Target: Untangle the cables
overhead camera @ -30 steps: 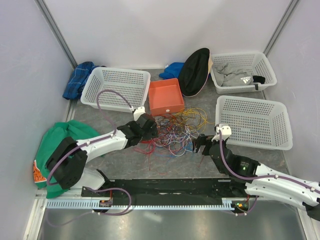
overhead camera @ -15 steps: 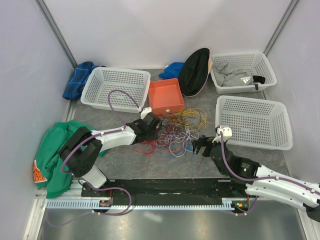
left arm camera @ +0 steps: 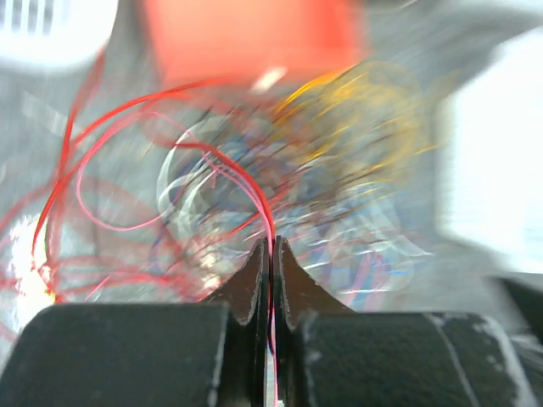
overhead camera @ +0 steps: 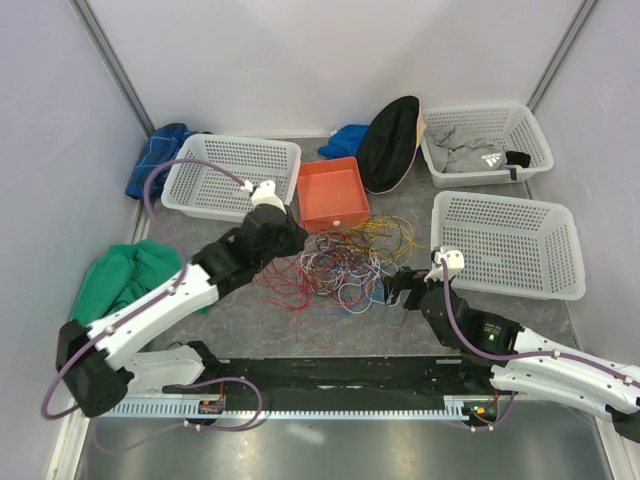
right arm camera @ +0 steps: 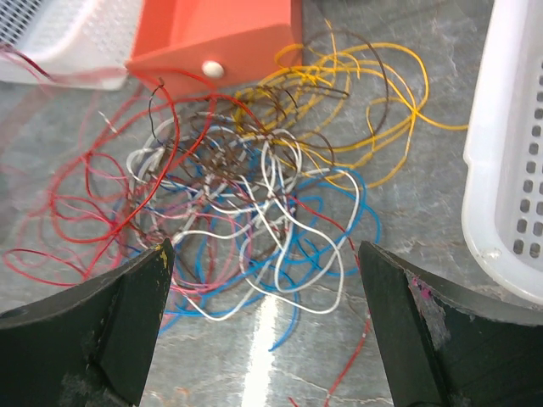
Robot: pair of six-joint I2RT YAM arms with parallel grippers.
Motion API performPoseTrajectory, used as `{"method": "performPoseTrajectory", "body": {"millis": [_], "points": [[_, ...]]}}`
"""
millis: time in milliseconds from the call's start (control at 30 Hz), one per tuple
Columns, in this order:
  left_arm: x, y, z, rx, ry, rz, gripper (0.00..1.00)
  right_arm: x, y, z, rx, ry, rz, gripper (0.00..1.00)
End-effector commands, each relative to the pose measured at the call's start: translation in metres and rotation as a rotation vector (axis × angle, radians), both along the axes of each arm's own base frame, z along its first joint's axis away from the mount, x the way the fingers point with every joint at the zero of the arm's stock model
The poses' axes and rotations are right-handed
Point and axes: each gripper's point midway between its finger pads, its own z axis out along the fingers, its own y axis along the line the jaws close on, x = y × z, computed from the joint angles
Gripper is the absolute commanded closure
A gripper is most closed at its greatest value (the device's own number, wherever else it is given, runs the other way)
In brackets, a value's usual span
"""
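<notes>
The cables [overhead camera: 345, 262] lie in a loose tangle of red, yellow, blue, white and dark wires on the grey table, in front of the orange box. My left gripper [overhead camera: 288, 240] is at the tangle's left edge; in the left wrist view it [left arm camera: 271, 248] is shut on a red and a pink cable [left arm camera: 251, 188] that arc away into the blurred heap. My right gripper [overhead camera: 398, 290] sits at the tangle's near right. Seen from the right wrist, it [right arm camera: 263, 254] stands wide open just short of the white and blue loops [right arm camera: 280, 229], holding nothing.
An orange box [overhead camera: 332, 193] stands right behind the tangle. White baskets sit at the left [overhead camera: 230, 178], right [overhead camera: 505, 243] and back right [overhead camera: 485, 143]. A green cloth [overhead camera: 120, 280] lies at the left, a blue cloth [overhead camera: 158, 158] and a black cap [overhead camera: 388, 140] at the back.
The left gripper has shut on a red and a pink cable and lifted upward, its arm stretching out. The right gripper has stayed open and hardly moved.
</notes>
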Motion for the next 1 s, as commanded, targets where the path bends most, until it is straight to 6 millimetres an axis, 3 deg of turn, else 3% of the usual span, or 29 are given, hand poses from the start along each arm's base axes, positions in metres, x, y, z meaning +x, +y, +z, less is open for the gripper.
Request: {"method": "performPoseTrajectory", "body": {"millis": [0,67,200,400,533,733,967], "points": [[-0.009,-0.003,0.089,-0.055,-0.183,-0.129,0.98,0.004,0.008,0.045,0.097,-0.066,0.009,0.02],[-0.015,-0.007,0.112,-0.080,-0.221,-0.176,0.98,0.004,0.013,0.057,0.116,-0.082,0.027,0.02],[-0.031,-0.026,0.136,-0.157,-0.246,-0.311,0.98,0.002,0.030,0.080,0.158,-0.121,0.108,0.02],[-0.053,-0.046,0.147,-0.255,-0.273,-0.466,0.98,0.000,0.046,0.132,0.293,-0.240,0.185,0.02],[-0.056,-0.043,0.142,-0.245,-0.275,-0.472,0.98,-0.016,0.061,0.180,0.432,-0.369,0.319,0.07],[-0.054,-0.043,0.129,-0.229,-0.245,-0.464,0.98,-0.032,0.097,0.203,0.494,-0.402,0.492,0.14],[-0.055,-0.044,0.128,-0.233,-0.245,-0.472,0.98,-0.022,0.134,0.186,0.421,-0.365,0.550,0.19]]}}
